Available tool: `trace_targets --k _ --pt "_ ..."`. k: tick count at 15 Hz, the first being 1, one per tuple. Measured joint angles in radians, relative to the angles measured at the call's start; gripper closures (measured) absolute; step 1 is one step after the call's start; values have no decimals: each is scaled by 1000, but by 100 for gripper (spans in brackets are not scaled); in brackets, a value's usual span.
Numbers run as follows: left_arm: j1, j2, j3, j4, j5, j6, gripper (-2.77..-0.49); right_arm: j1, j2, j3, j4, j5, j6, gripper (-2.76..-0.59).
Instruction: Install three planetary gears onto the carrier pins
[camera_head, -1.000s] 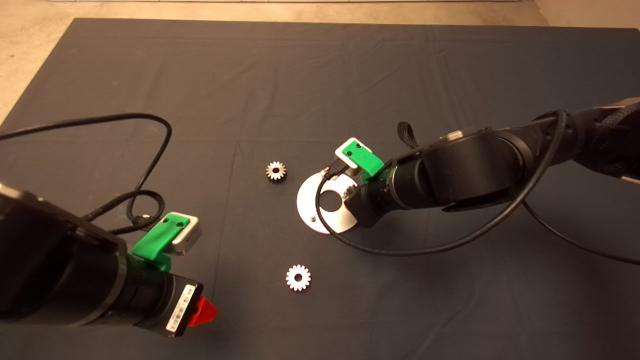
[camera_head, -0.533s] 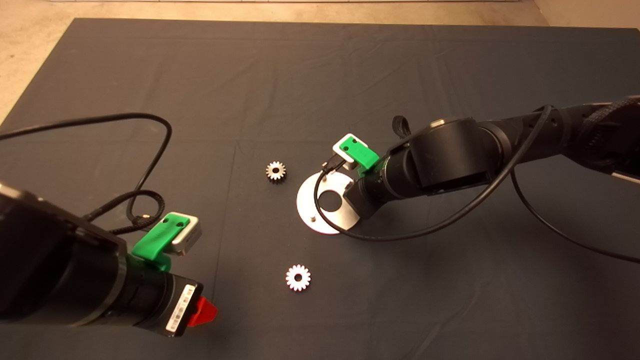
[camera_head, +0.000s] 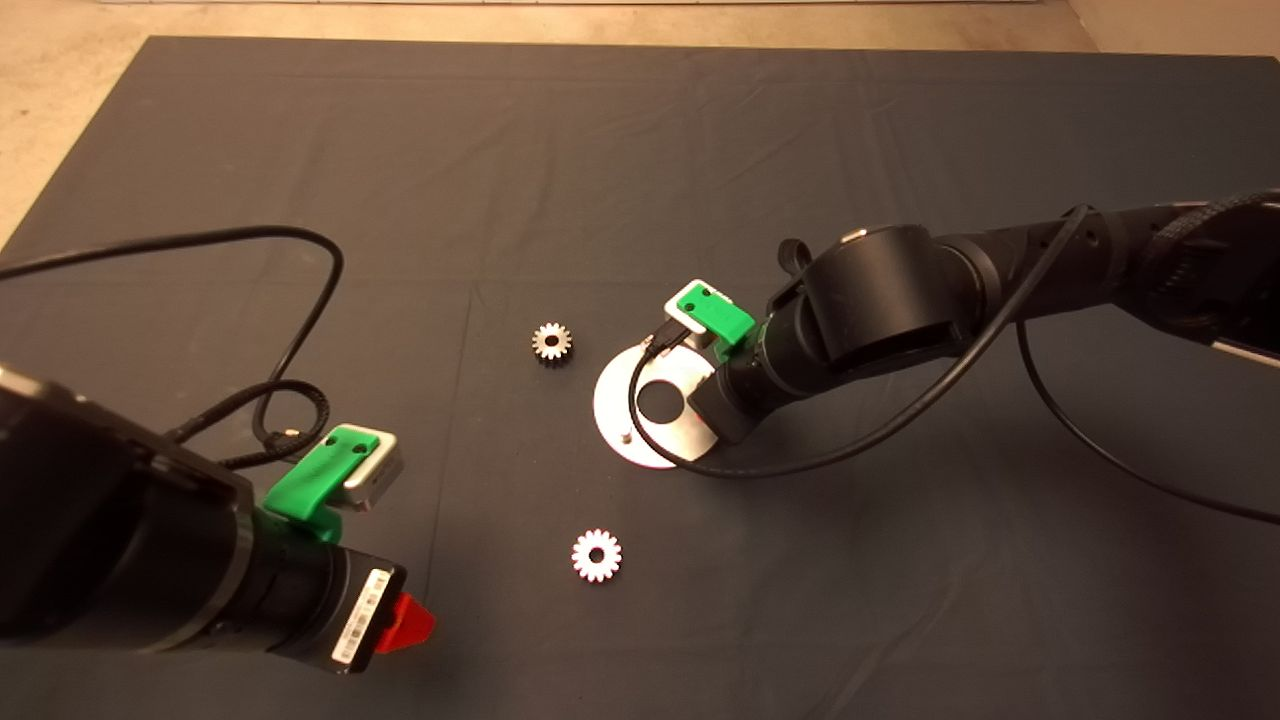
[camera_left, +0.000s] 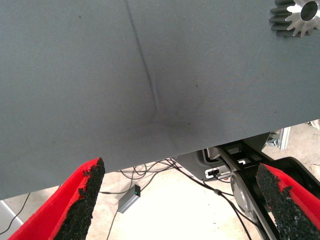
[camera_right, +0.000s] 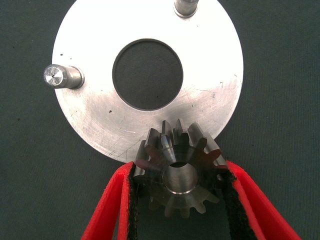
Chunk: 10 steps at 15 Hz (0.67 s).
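Observation:
My right gripper (camera_right: 180, 172) is shut on a silvery planetary gear (camera_right: 180, 182) and holds it over the right rim of the flat silver disc (camera_right: 210, 55). Two carrier pins (camera_right: 62, 76) (camera_right: 186, 6) stand bare on the disc; the third is hidden behind the gear. In the head view the right wrist (camera_head: 712, 405) covers the disc's (camera_head: 620, 395) right side, and one pin (camera_head: 626, 437) shows. Two more gears lie flat on the mat, one left of the disc (camera_head: 552, 343) and one in front of it (camera_head: 597, 555). My left gripper (camera_left: 180, 170) is open and empty at the lower left.
The left arm's black cable (camera_head: 300, 300) loops over the mat's left half. The right arm's cable (camera_head: 800, 465) hangs in front of the disc. The left wrist view shows a loose gear (camera_left: 296, 17), the mat's edge and the floor with cables beyond.
The right arm has turned a little over the disc, with the gear still in its fingers. The left arm and the two loose gears have not moved.

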Motion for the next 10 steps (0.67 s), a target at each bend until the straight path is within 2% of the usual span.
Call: trace_targets --k 5,10 --pt "0 0 0 0 0 0 -217 0 1 -19 17 0 -14 -94" --pt "0 0 0 0 0 0 -217 0 3 -27 20 0 -18 -94"
